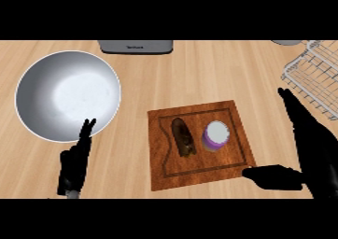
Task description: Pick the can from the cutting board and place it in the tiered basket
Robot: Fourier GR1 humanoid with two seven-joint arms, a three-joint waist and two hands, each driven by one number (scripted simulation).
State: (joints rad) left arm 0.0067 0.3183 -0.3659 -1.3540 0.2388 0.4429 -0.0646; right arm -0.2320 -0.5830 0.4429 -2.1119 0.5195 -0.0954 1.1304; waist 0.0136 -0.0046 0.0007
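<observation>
A purple can [216, 136] with a pale top stands on the right half of the wooden cutting board [199, 175]. Beside it on the left lies a dark brown oblong item [183, 137]. The wire tiered basket [322, 77] sits at the upper right edge of the counter. My right hand [313, 149] is open just right of the board, fingers straight and pointing away, thumb [271, 176] stretched toward the board's lower right corner. It does not touch the can. My left hand [76, 161] rests open at the lower left, fingers up.
A large white bowl [67, 95] fills the upper left, close above my left hand. A grey appliance [136, 46] sits at the far edge, centre. A grey round object [287, 42] peeks in at the top right.
</observation>
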